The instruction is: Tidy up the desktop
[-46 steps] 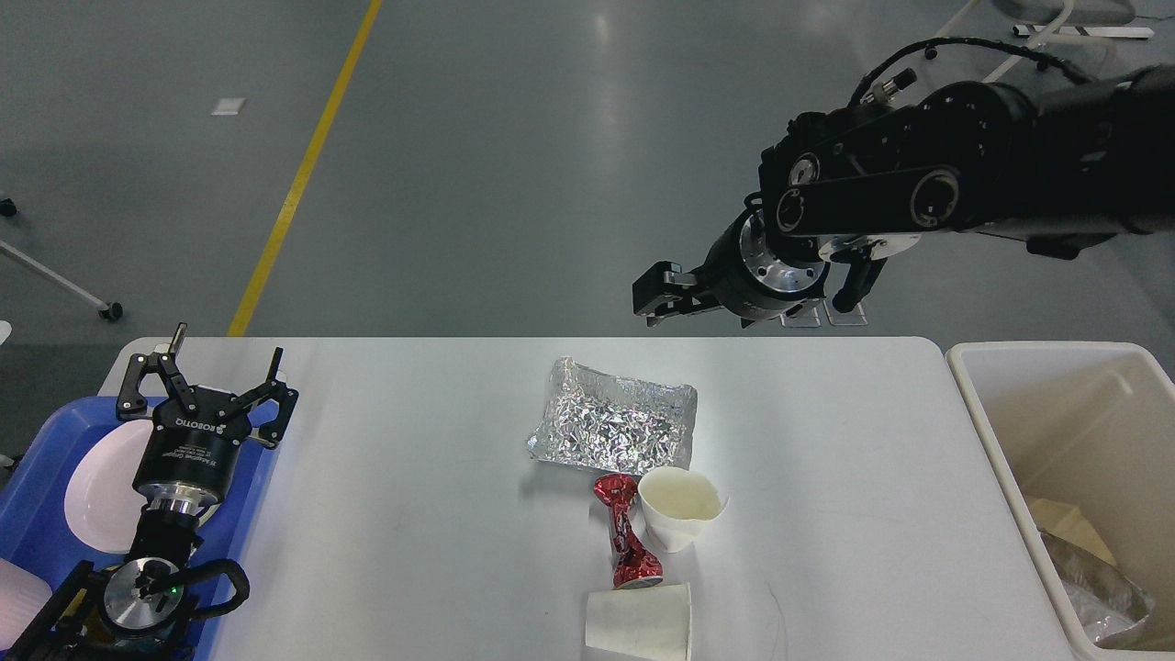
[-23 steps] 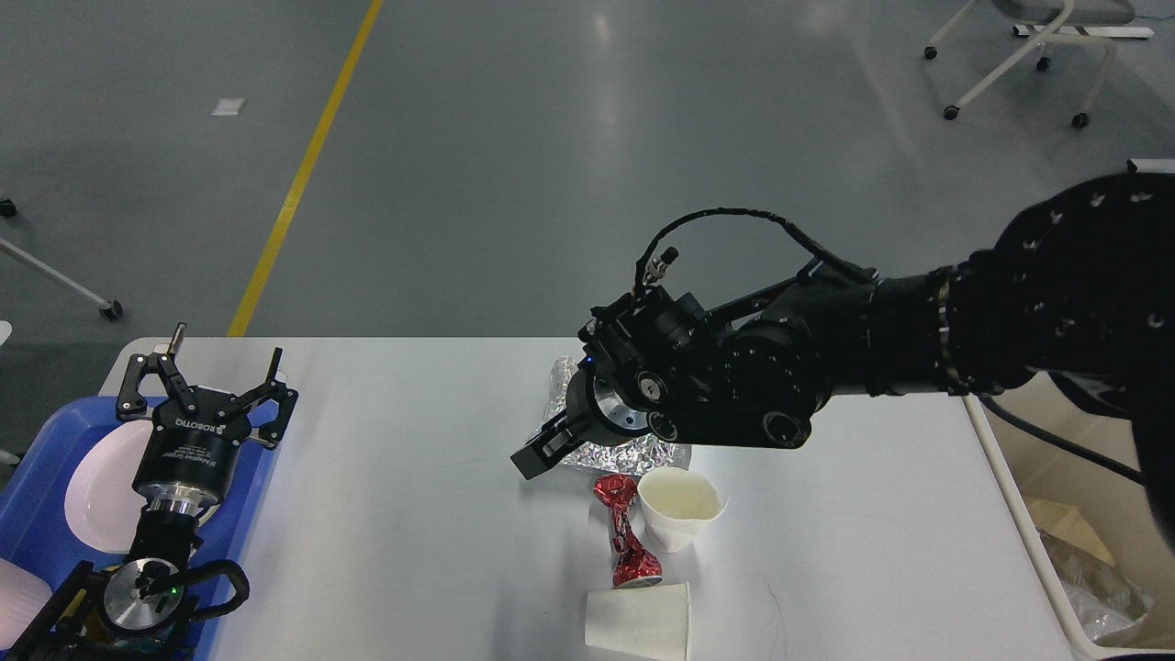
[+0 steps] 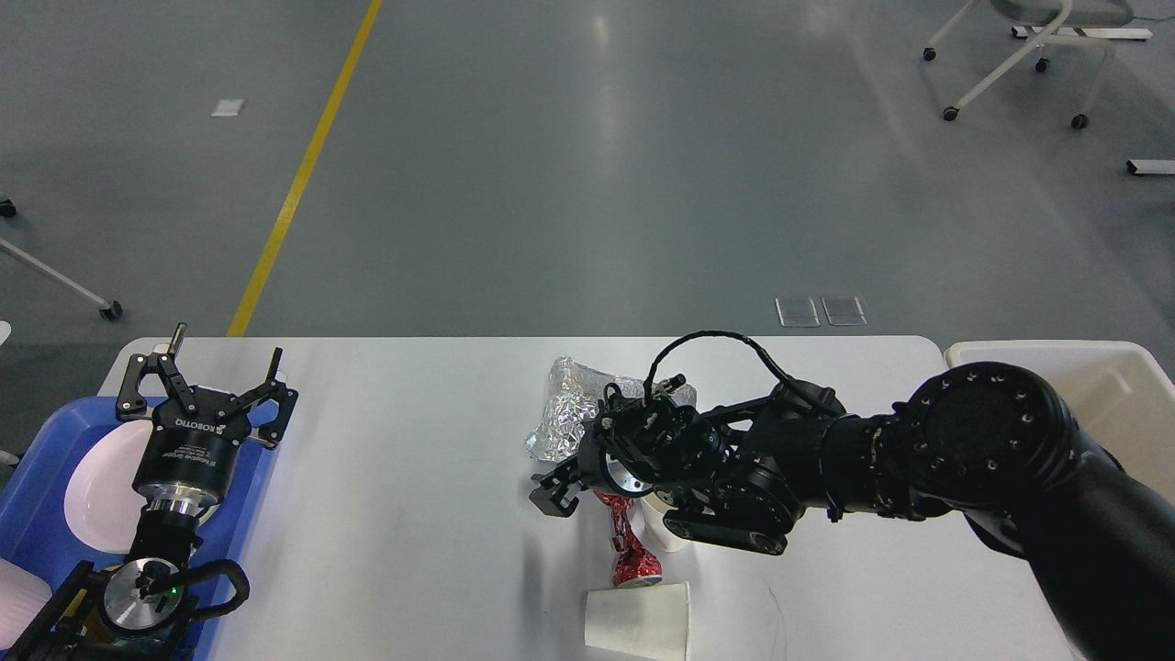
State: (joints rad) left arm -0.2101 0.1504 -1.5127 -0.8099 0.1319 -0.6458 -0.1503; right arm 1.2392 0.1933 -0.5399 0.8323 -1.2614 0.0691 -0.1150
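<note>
Two grippers show: the right gripper, fingers parted and empty, hangs over the desktop just left of a red wrapper; the left gripper spreads open above a blue tray.

Bright even overhead light — soft glare streak on floor (far end), faint shadows, focus sharp.

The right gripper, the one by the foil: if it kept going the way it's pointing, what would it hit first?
The right gripper points left and slightly down, so it would probably meet the bare desktop first. Nothing else lies in that line until the far-off blue tray, though depth is hard to judge.
</note>
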